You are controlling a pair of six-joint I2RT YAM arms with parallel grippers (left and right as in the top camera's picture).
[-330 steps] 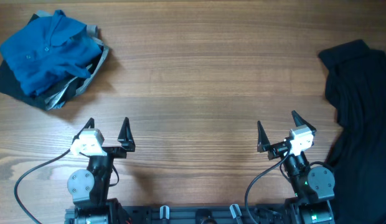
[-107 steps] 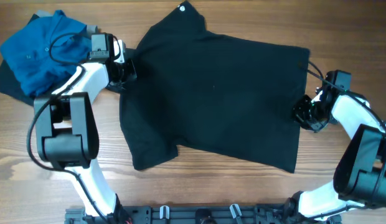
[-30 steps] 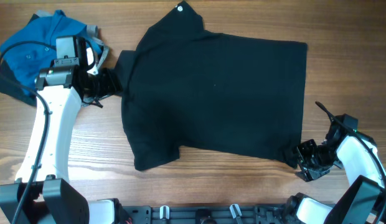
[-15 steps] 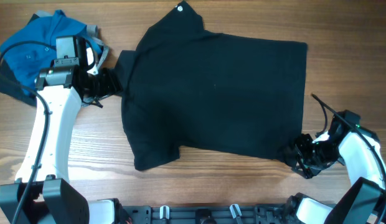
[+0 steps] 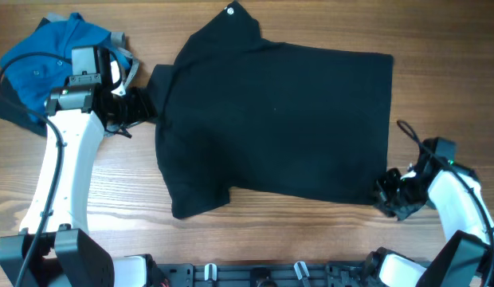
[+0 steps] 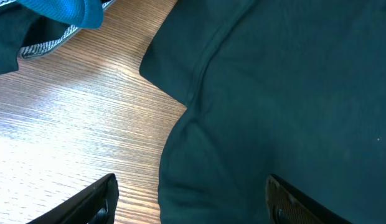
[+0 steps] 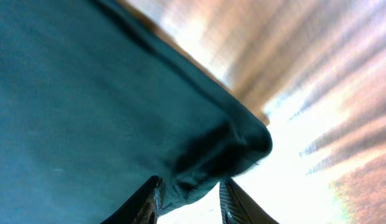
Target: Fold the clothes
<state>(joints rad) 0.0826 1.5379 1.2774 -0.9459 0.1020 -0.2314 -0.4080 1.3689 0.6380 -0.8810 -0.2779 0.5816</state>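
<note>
1. The black shirt (image 5: 271, 119) lies spread out flat in the middle of the wooden tabletop (image 5: 271, 247). Its neck points toward the far left, where a small white tag (image 5: 232, 9) shows at the edge.
2. My left end effector (image 5: 142, 106) is raised at the shirt's left side, right by the sleeve (image 5: 157, 84). My left arm reaches up along the left of the tabletop to get there.
3. From my left wrist I see both fingers (image 6: 87, 202) spread wide. One is over bare wood and the other over black fabric, with the sleeve and its seam lying loose beneath the gap. Nothing is gripped there.
4. My right end effector (image 5: 390, 195) is at the shirt's near right corner, down by the front edge of the tabletop.
5. From my right wrist the two fingers (image 7: 146, 202) stand narrow, close together. The corner of the shirt is puckered up and runs down between them, but it is not pinched yet. Bright wood shows just past the hem.
6. At the far left corner a blue shirt (image 5: 48, 56) lies crumpled on a pile. A grey cloth (image 5: 123, 76) peeks out at its right edge and something dark lies underneath. The pile is just beside my left end effector and apart from the black shirt.
</note>
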